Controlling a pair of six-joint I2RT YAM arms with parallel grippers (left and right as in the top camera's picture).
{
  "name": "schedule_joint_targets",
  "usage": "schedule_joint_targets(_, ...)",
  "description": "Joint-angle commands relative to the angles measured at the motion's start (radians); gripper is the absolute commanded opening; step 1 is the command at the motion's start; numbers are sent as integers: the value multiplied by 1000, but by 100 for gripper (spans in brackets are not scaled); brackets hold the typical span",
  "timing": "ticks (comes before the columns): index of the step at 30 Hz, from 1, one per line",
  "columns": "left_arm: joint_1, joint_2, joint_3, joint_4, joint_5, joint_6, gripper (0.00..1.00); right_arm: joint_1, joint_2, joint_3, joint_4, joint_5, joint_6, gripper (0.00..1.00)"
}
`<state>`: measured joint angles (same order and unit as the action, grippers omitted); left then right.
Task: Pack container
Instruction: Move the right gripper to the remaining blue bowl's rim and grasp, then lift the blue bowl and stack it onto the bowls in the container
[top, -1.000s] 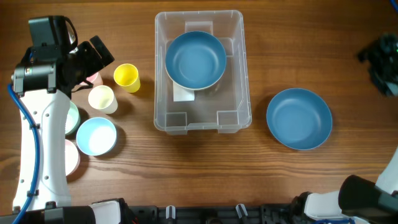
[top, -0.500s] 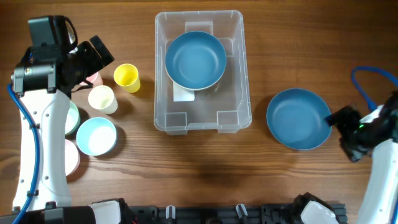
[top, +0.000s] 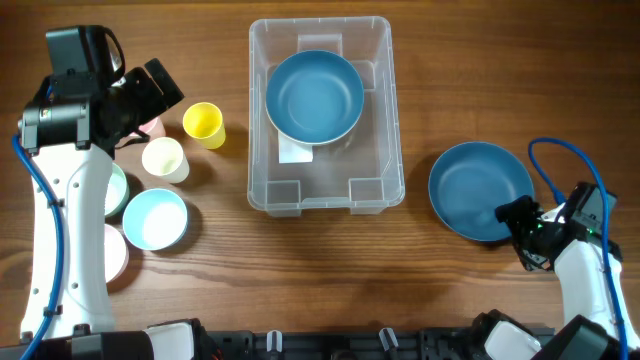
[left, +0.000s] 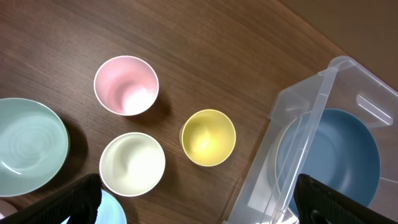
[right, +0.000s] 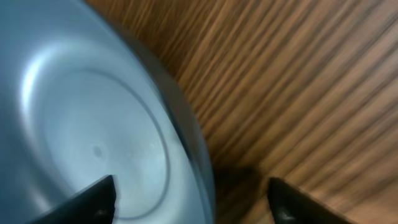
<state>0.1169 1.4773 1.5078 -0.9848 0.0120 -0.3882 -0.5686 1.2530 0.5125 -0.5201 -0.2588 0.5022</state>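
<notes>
The clear container (top: 325, 186) stands at the table's back middle with a blue bowl (top: 314, 96) inside its far half. A second blue bowl (top: 480, 190) sits on the wood to its right. My right gripper (top: 522, 232) is open at that bowl's near right rim. In the right wrist view the rim of the bowl (right: 81, 118) lies between the open fingers (right: 196, 199), one inside and one outside. My left gripper (top: 160, 92) is open and empty above the cups. The left wrist view (left: 199, 202) shows the container (left: 311, 112) at the right.
Left of the container stand a yellow cup (top: 204, 124), a cream cup (top: 164, 158), a pink cup (left: 125, 84), a light blue bowl (top: 154, 218), a pale green bowl (left: 28, 146) and a pink bowl (top: 115, 250) partly under the left arm.
My right arm has come in from the far right edge and down to the near right rim of the loose blue bowl. The left arm and all objects have not moved.
</notes>
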Motion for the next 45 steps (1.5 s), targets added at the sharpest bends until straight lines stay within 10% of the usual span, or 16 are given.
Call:
schedule_joint_targets(1, -1, -14, 18, -1, -5, -13, 100, 0, 26, -10, 34, -57, 73, 51)
schedule_joint_targets(7, -1, -14, 18, -5, -5, -13, 100, 0, 26, -9, 101, -105, 137, 4)
schedule_joint_targets(13, -1, -14, 18, -17, -5, -12, 100, 16, 24, 98, 76, -169, 128, 4)
schedule_joint_targets(23, -1, -14, 18, -15, -6, -12, 100, 372, 58, 797, -341, 62, 45, 4)
schedule_joint_targets(32, -1, -14, 18, -15, -6, -9, 100, 714, 530, 1408, -581, 68, -70, 4)
schedule_joint_targets(45, -1, -14, 18, -16, -6, -9, 100, 954, 868, 1477, -361, 281, -128, 4)
